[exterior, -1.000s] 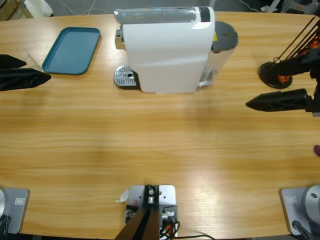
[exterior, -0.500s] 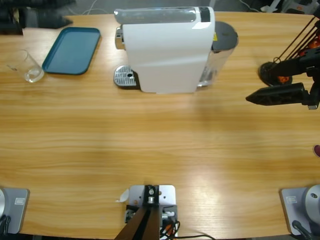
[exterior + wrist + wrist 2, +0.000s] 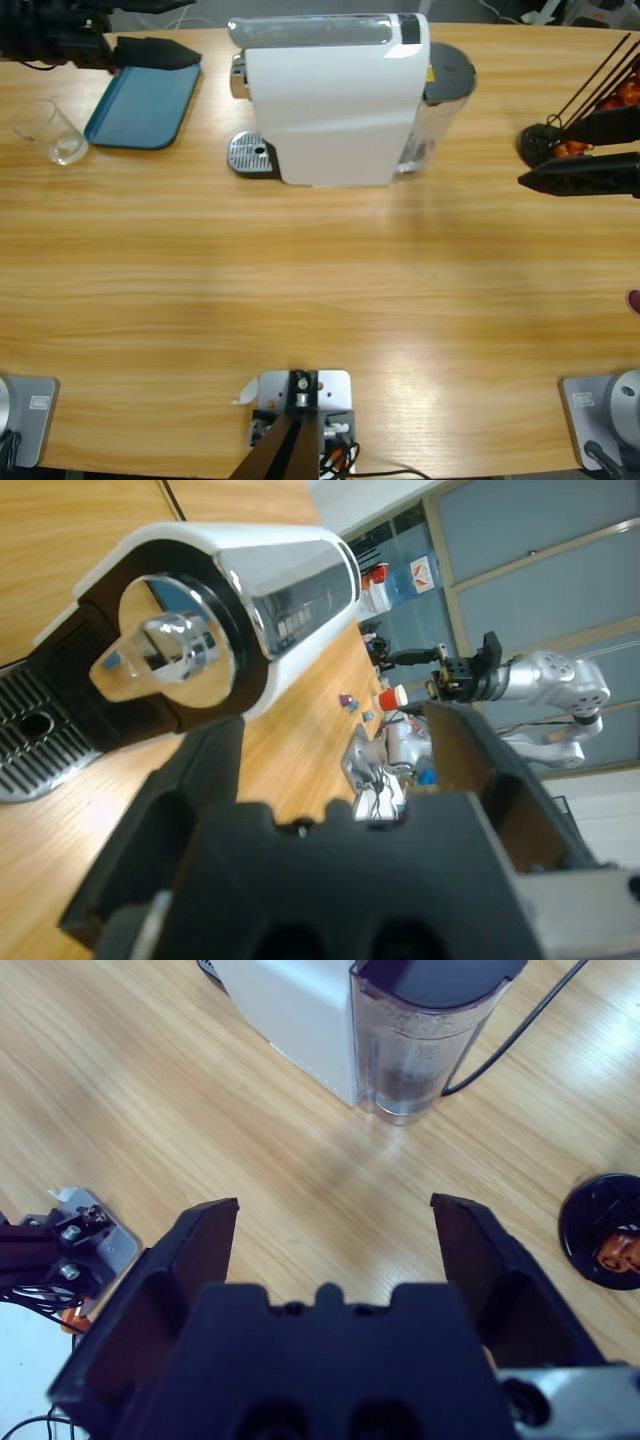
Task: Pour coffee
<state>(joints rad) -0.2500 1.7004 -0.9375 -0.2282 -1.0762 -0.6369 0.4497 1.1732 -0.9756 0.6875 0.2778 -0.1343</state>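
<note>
Coffee machine [image 3: 335, 95] between both empty, wide-open tools: left tool [image 3: 160, 53], right tool [image 3: 560, 160] well apart.

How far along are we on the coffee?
Barely started. Nothing looks done: the glass stands empty on the table left of the tray, not on the machine's drip grate. In hand: nothing; the left end effector over the tray and the right end effector by the capsule stand are open. Left: glass placement, capsule, brewing.

white coffee machine [image 3: 330, 100], teal tray [image 3: 145, 100], clear glass [image 3: 50, 132], wood-grain table [image 3: 320, 290]
</note>
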